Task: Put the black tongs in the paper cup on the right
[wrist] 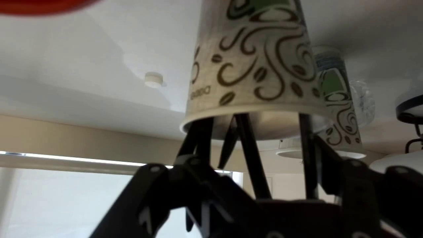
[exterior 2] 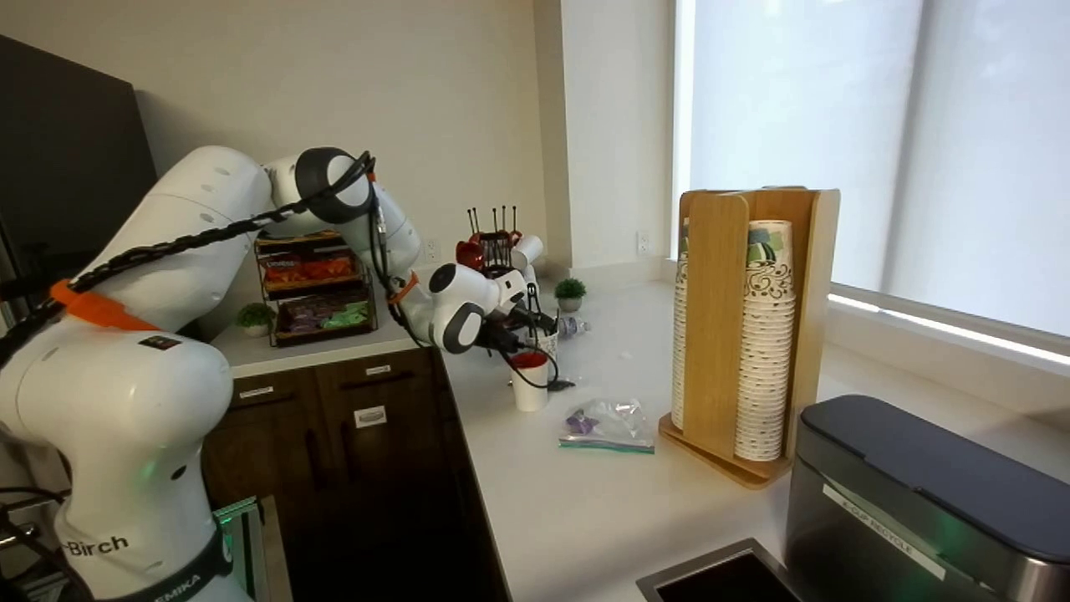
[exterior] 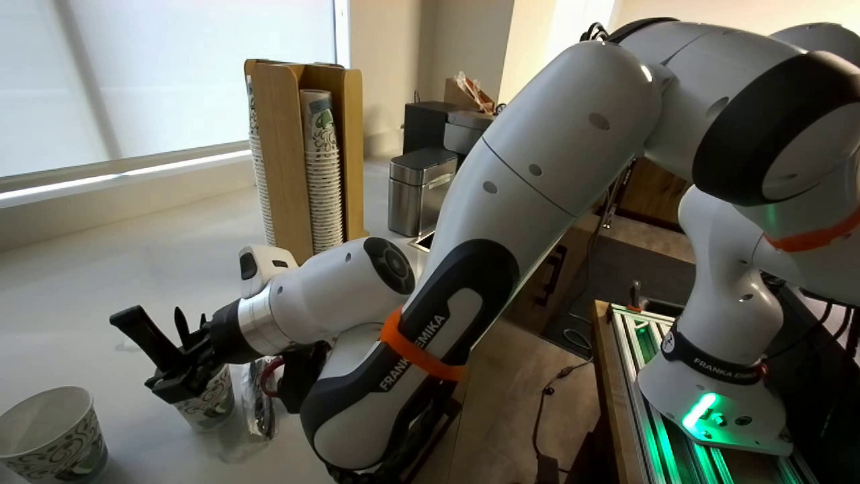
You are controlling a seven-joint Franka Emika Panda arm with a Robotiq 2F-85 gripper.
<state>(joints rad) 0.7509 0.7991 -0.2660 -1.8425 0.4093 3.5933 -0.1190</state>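
The black tongs (wrist: 253, 158) dip into the paper cup (wrist: 256, 66), the gripper (wrist: 257, 148) wide around them

In the wrist view, which stands upside down, the tongs are slim and plain black, two long narrow arms coming out of the cup's mouth at the centre of the frame. Their long axis runs nearly straight up and down the frame, a touch aslant, the arms drawing slightly together away from the cup. One end is inside the cup; the other goes out of sight behind a dark blur at lower centre. A shorter pointed black piece (wrist: 227, 148) pokes from the same cup, just left of them. The gripper's fingers stand well apart with the arms between; I can't tell whether either touches. I count two patterned cups here: this one, and a second cup (wrist: 338, 102) at right.

In an exterior view the paper cup sits upright on the tabletop (exterior: 101, 289), lower left, the gripper over it. A thick black bar (exterior: 146, 339) slants from there toward the upper left; whether it is the tongs I can't be sure. The second cup fills the lower left corner.

In an exterior view one white cup (exterior 2: 528, 389) with a red inside stands at mid-frame, the dark shapes by the gripper above it too small to sort. Right of it: one clear bag (exterior 2: 606, 428), one wooden holder (exterior 2: 715, 318) with two stacks of cups (exterior 2: 765, 385).
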